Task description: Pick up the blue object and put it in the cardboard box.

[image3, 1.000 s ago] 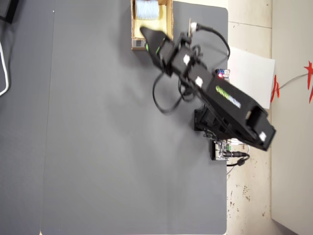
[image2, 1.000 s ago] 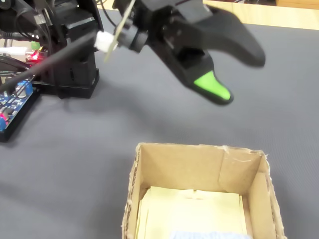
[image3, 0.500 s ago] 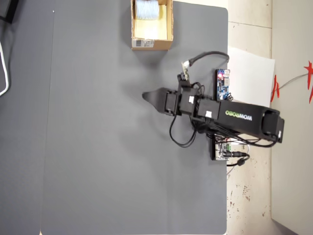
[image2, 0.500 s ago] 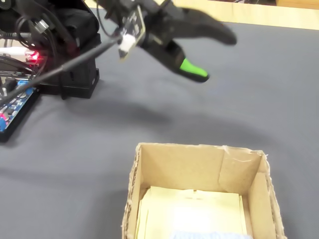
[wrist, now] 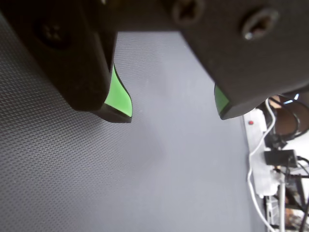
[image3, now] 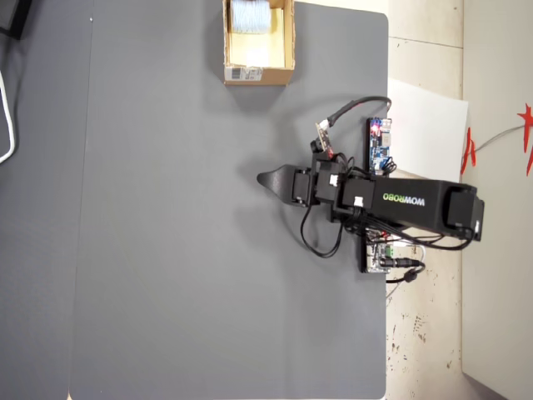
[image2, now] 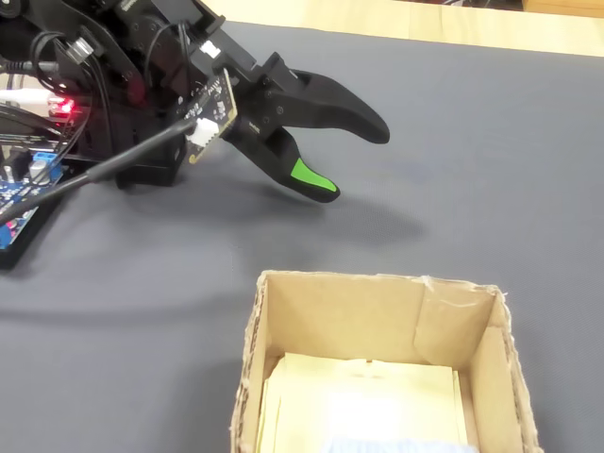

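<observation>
1 blue object [image3: 249, 14] inside cardboard box [image3: 288, 42], well apart from parted tool [image2: 354, 160].

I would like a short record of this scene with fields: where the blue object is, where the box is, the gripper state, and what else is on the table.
blue object: inside the cardboard box, at its far end in the overhead view
cardboard box: at the table's top edge in the overhead view
gripper: open, empty, low over the grey mat, away from the box
other: blue circuit board with a red light, beside the arm
</observation>
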{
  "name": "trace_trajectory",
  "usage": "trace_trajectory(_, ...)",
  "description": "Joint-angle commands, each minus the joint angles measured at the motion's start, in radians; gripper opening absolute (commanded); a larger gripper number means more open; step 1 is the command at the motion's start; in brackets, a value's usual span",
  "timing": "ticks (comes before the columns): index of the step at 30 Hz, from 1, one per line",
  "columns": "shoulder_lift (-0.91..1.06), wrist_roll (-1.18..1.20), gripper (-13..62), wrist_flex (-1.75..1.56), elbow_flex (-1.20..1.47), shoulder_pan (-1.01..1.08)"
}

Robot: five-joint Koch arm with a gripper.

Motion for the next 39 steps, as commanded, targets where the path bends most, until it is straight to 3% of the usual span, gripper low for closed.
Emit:
trace_trajectory(1, 0.091, 0.034, 34.5, -0.02, 0.043, 0.0)
trace_trajectory(12, 0.091, 0.003, 34.5, 0.245, 0.043, -0.002)
trace_trajectory(39, 0.089, 0.006, 34.0, 0.245, 0.041, 0.012)
